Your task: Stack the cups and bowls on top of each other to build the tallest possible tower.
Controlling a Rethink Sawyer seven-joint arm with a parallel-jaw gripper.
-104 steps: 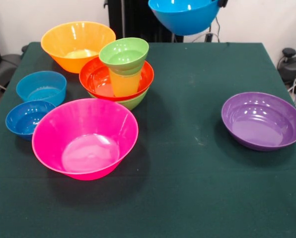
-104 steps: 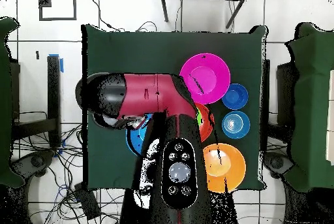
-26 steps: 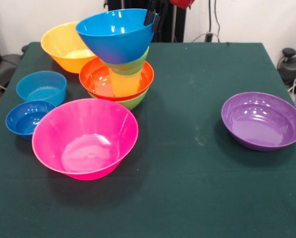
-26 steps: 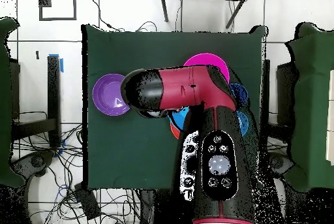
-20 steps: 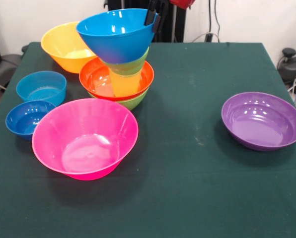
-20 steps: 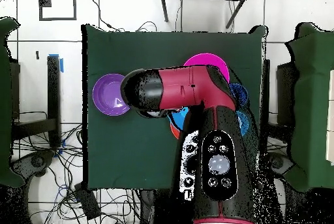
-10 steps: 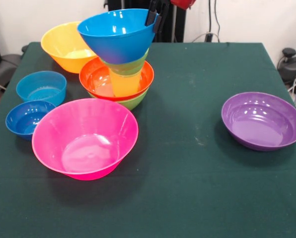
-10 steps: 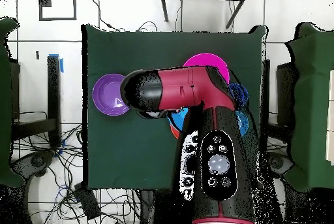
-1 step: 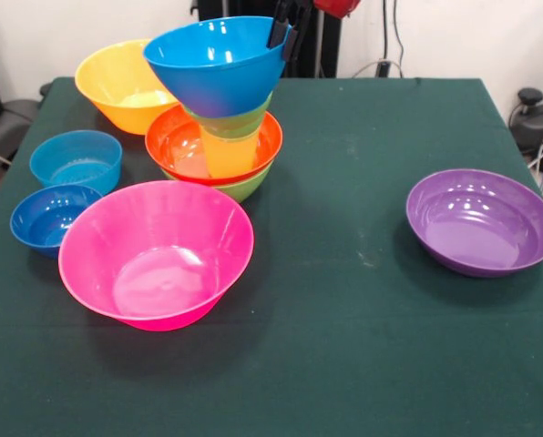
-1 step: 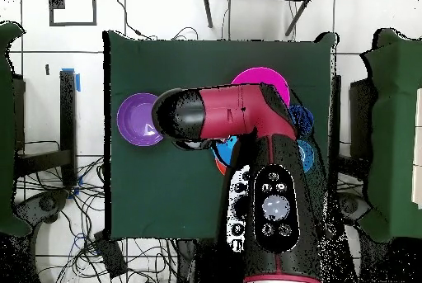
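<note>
The tower stands at the table's back left: a medium green bowl [image 9: 250,188], a red-orange bowl [image 9: 174,146], the yellow cup [image 9: 228,153] and a small green bowl [image 9: 231,121]. A large blue bowl [image 9: 212,68] rests slightly tilted on top of the small green one. My gripper [image 9: 283,29] comes down from above and is shut on the blue bowl's right rim. In the overhead view my red arm [image 10: 239,115] hides the tower and the gripper.
A big pink bowl [image 9: 153,255] sits in front of the tower and an orange bowl [image 9: 117,82] behind it. A light-blue bowl [image 9: 76,159] and a dark-blue bowl [image 9: 48,217] stand at the left. A purple bowl [image 9: 481,223] [image 10: 138,120] lies alone at the right.
The blue bowl, which hung high above the table five seconds ago, now sits on the tower. Over the last second it has edged slightly right with the gripper.
</note>
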